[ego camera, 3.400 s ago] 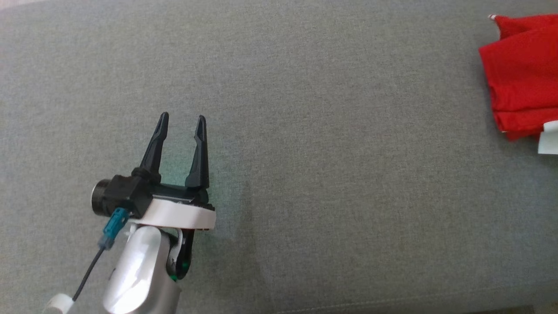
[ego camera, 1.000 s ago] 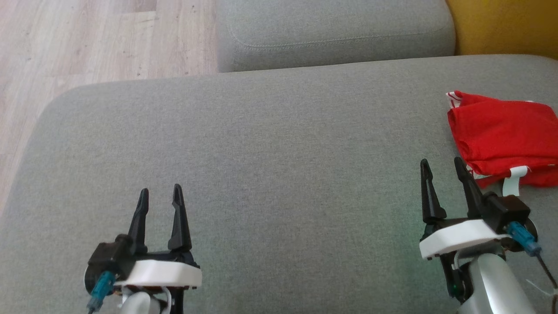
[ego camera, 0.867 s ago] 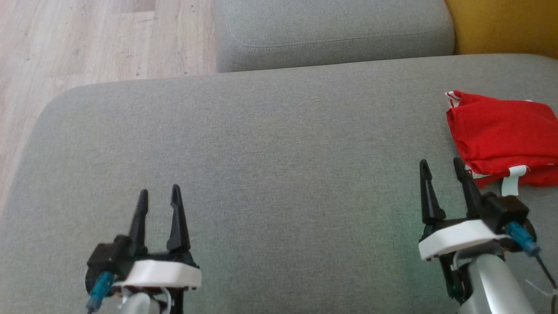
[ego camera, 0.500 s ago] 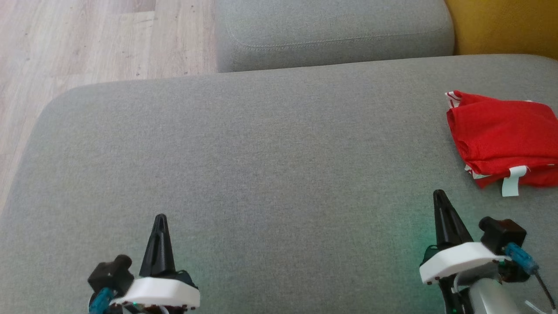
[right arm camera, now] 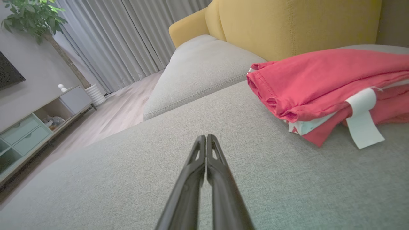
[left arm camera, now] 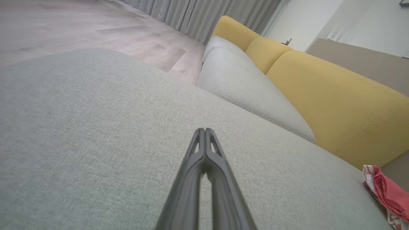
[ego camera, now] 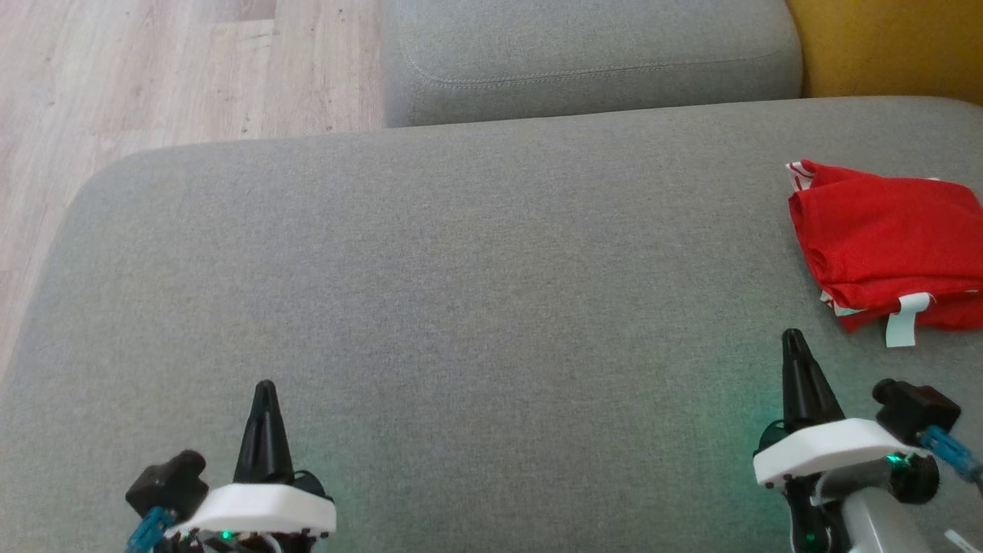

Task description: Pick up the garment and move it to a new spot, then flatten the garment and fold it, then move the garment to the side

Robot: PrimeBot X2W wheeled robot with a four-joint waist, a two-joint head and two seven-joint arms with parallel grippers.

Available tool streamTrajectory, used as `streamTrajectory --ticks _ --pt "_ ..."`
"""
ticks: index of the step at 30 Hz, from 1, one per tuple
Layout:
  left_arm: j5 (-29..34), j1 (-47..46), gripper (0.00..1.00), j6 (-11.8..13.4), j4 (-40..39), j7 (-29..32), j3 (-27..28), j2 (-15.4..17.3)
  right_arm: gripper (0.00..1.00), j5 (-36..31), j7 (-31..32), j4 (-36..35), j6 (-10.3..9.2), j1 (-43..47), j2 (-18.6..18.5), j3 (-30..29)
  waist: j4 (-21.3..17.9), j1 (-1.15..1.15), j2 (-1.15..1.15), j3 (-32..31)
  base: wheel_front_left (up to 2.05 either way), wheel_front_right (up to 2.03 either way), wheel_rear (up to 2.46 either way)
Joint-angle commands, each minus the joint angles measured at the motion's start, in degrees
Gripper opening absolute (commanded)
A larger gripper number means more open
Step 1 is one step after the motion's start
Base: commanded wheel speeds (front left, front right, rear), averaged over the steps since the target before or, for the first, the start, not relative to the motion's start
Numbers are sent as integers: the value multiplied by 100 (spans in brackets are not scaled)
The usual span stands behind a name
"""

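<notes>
Folded red garment (ego camera: pixel 883 238) lies on the grey sofa seat (ego camera: pixel 461 269), near the right gripper (ego camera: pixel 793 336), ahead and to its right, long side crosswise to its fingers. Left gripper (ego camera: pixel 265 385) is well apart from it. Both grippers: fingers pressed together, empty. Right arm is nearer.

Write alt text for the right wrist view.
A folded red garment with a white tag lies at the right on a grey cushion. The right gripper, fingers shut, points across the cushion, short of it. A yellow backrest and grey curtains stand behind.
</notes>
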Motion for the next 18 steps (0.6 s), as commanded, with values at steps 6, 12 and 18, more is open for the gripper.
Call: streamTrajectory --ticks 6,12,18 --pt "-458 -293 0 -75 -238 137 175 12 0 561 122 -278 -1 -228 -14 -50 8 0 0 1 0 0 0" --pt "-797 -305 0 -106 -259 238 251 14 0 965 220 -331 -1 -219 -15 -86 15 0 0 2 0 0 0" --pt "-1082 -315 0 -132 -277 322 314 16 0 1303 302 -375 -2 -212 -16 -117 21 0 0 2 0 0 0"
